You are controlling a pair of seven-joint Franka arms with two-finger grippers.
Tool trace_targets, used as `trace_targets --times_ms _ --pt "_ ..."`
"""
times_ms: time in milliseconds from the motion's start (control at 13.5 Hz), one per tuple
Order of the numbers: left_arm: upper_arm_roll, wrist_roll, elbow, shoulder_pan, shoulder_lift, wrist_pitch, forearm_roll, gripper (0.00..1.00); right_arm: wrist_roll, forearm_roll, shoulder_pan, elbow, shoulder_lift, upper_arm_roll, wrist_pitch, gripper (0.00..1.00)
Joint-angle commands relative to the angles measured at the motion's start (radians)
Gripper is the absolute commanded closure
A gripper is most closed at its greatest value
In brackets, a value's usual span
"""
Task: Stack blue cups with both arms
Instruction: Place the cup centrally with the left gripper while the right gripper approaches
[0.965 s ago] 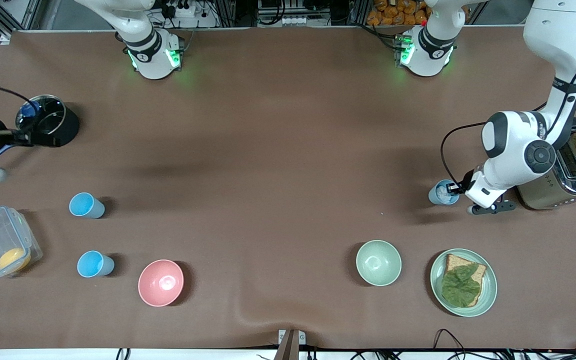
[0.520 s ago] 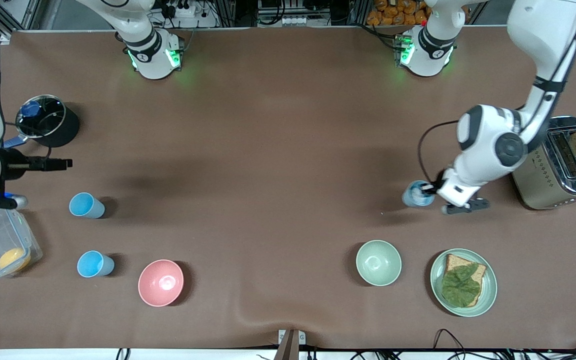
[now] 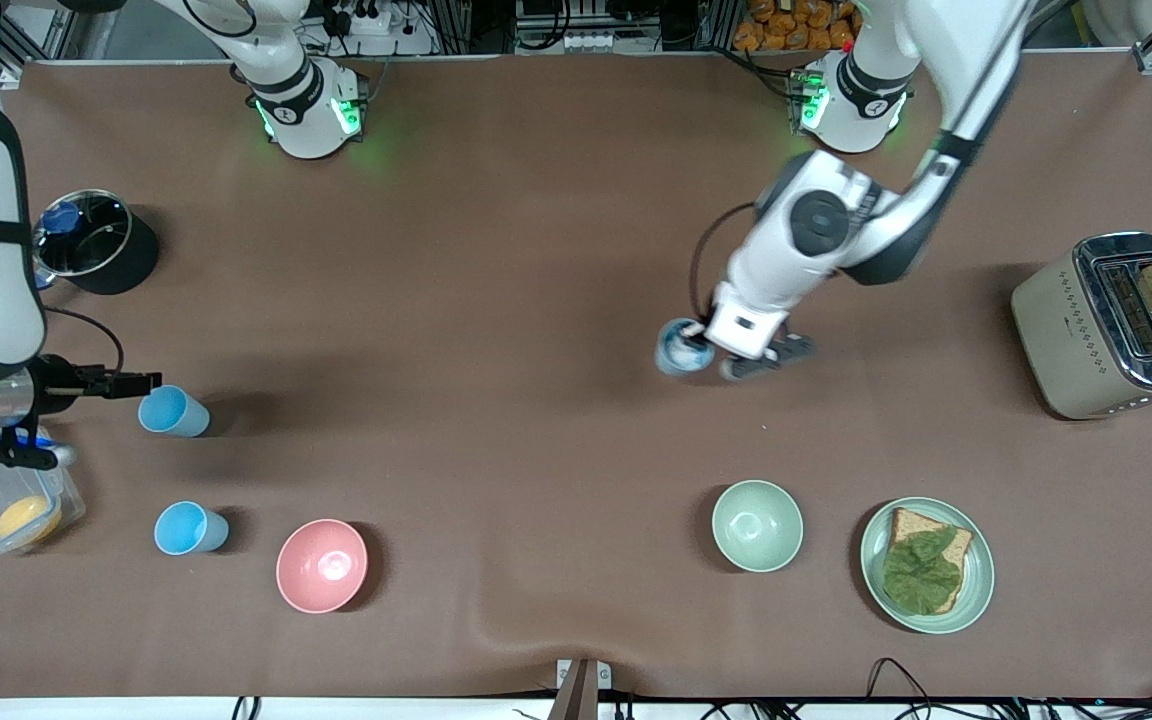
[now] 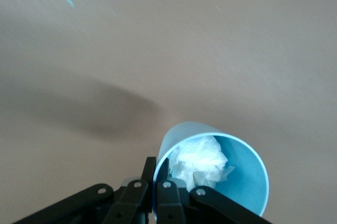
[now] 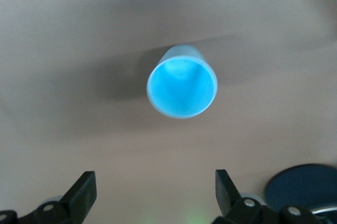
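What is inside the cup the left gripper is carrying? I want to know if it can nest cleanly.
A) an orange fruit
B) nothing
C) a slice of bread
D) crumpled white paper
D: the left wrist view shows crumpled white paper inside the blue cup, whose rim the left gripper pinches.

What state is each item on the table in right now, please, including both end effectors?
Left end effector: shut on the grey-blue cup's rim.
Grey-blue cup: held, white crumpled stuff inside.
Right end effector: open, beside one sky-blue cup.
Two sky-blue cups: upright, empty, unstacked.
Pink bowl: upright, empty.
Green bowl: upright, empty.
Plate: holds bread with a leaf.
Toaster: bread sticking up.
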Motion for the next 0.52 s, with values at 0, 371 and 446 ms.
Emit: trace_targets --times_ms 0,371,446 --pt "0.010 -0.076 0.105 -0.084 0.104 0.000 0.016 1.00 0.006 -0.050 -0.028 0.016 0.063 0.010 0.059 0.00" --pt "0.152 -0.203 0.237 -0.322 0.231 0.002 0.016 1.00 0.006 -0.055 -0.073 -0.065 0.082 0.010 0.195 0.00" --pt "0.231 -0.230 0.263 -0.410 0.251 0.000 0.016 1.00 0.006 -0.053 -0.068 -0.073 0.082 0.010 0.197 0.00"
